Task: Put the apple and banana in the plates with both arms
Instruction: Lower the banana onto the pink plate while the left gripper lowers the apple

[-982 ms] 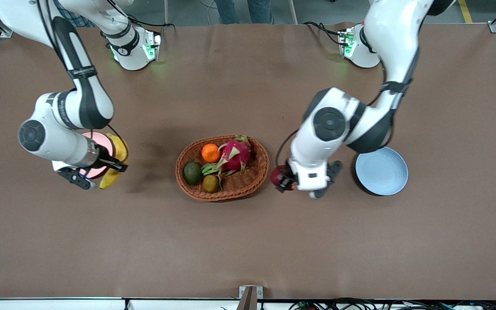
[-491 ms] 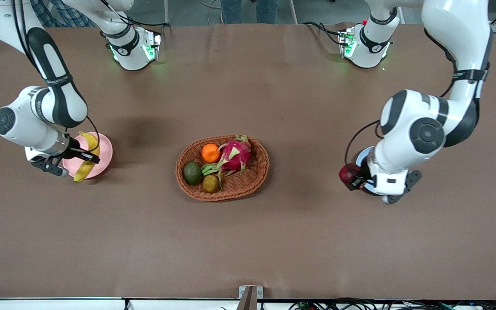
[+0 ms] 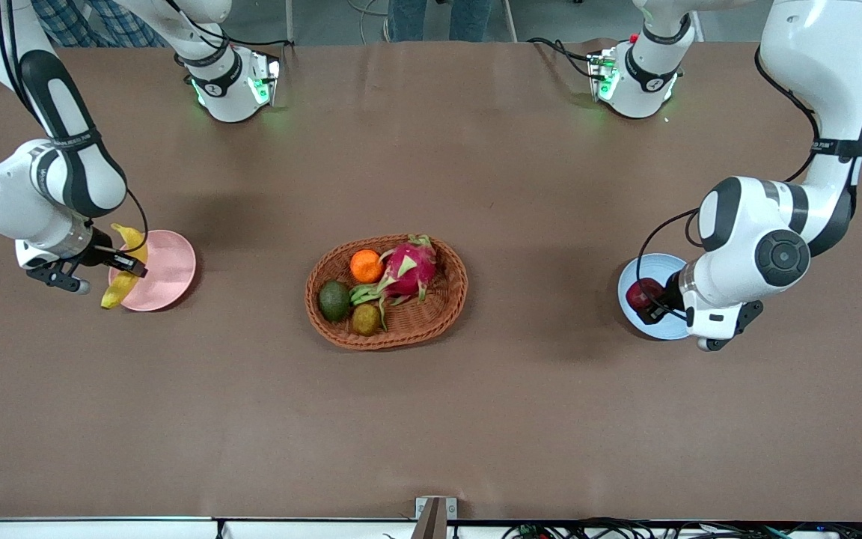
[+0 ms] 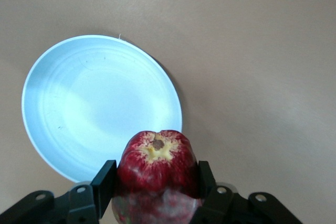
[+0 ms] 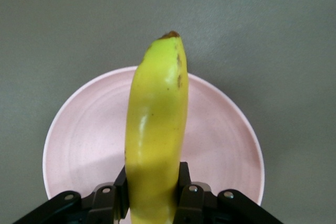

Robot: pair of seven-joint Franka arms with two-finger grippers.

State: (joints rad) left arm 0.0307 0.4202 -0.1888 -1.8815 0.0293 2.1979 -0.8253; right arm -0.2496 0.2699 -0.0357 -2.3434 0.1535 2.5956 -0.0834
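Two fruits: both are held in the air, each over its own plate, and neither is yet set down.
Basket point(image 3: 431, 328): it is seen mid-tabletop, nearest the front camera of all the things; it holds a dragon fruit point(image 3: 408, 271), an orange point(image 3: 365, 265) and some darker fruits, none of them part of the task.
Apple point(image 4: 157, 169): it is judged firm, light and smooth-skinned, so a squeeze across its widest part is called for; too hard a grip could bruise it. It hangs over the edge of the blue plate point(image 4: 89, 103), toward the left arm's end of the tabletop.
Left gripper point(image 4: 155, 184): it is closed on the apple's two sides, stem end pointing away from the wrist, with nothing else touched.
Banana point(image 5: 155, 129): it is judged soft under the peel and long, likely to swing if held off-centre; a hold near mid-length is preferred. It hangs over the pink plate point(image 5: 220, 145), toward the right arm's end.
Right gripper point(image 5: 152, 190): it is closed narrowly on the banana's middle, the dark tip pointing away.
Next move: a short lowering and a gentle release are probably wanted on both sides, lest the apple roll off the rim.
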